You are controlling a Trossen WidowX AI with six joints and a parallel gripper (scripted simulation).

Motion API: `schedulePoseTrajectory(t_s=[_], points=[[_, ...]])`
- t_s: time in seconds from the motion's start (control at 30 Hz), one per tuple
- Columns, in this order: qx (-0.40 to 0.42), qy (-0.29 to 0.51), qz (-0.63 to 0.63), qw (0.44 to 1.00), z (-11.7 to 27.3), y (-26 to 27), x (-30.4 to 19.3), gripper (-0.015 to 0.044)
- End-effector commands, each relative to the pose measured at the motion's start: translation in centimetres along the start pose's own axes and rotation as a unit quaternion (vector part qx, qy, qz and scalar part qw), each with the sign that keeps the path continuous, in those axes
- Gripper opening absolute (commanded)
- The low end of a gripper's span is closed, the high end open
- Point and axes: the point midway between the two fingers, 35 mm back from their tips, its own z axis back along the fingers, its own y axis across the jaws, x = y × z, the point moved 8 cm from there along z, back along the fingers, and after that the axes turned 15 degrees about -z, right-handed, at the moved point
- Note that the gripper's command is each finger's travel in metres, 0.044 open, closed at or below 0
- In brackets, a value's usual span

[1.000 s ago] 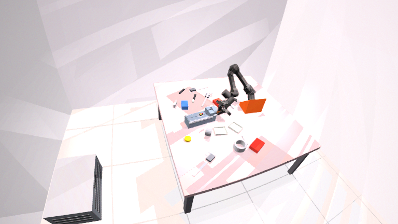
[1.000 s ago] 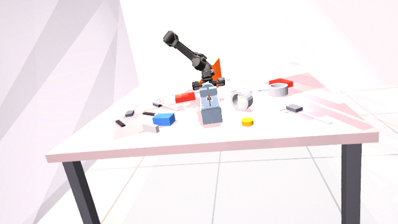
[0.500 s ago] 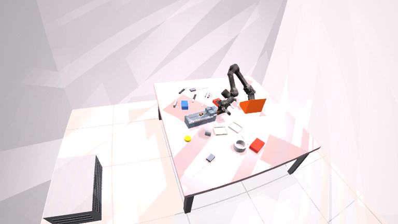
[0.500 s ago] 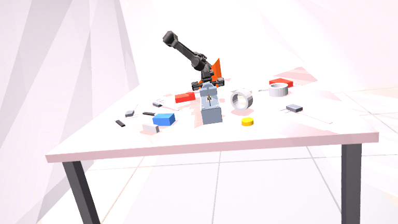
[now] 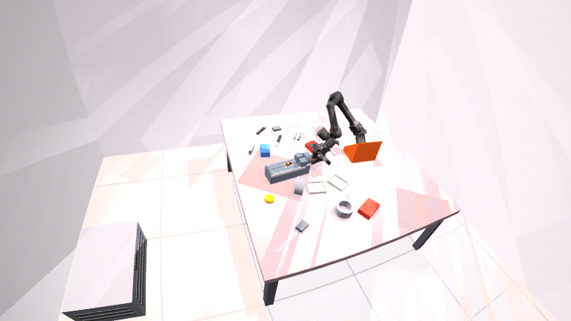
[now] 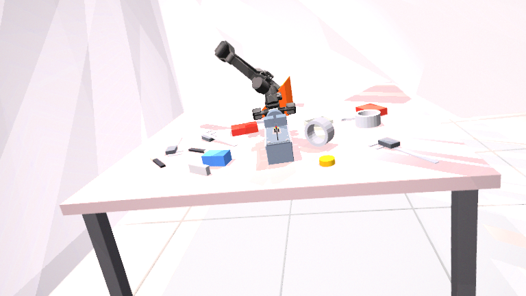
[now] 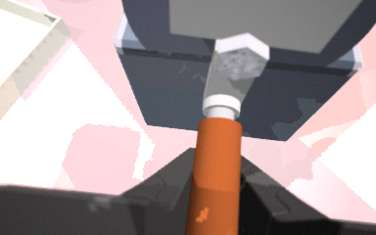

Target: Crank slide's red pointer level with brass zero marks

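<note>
The blue-grey machine stands on the table. Its red pointer shows in the slot on top, close to the brass marks; it is too small to tell whether they are level. In the wrist view the pale crank arm runs from its hexagonal hub down to the orange handle. My gripper is shut on the orange handle, at the machine's end nearest the arm. In the exterior view the machine's end hides the handle and the fingertips.
A red block lies beside the gripper. A grey ring stands beside the machine, near two pale shallow trays. A blue block and a yellow disc lie farther out. An orange panel stands by the arm's base.
</note>
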Motion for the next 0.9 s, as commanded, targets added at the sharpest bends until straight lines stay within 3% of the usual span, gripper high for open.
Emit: schedulePoseTrajectory(t_s=[0.0,0.87], points=[[-0.012,-0.001,-0.007,1.0,-0.02,-0.7,0.19,0.0],[-0.013,-0.001,-0.007,1.0,0.2,-1.32,0.5,0.0]])
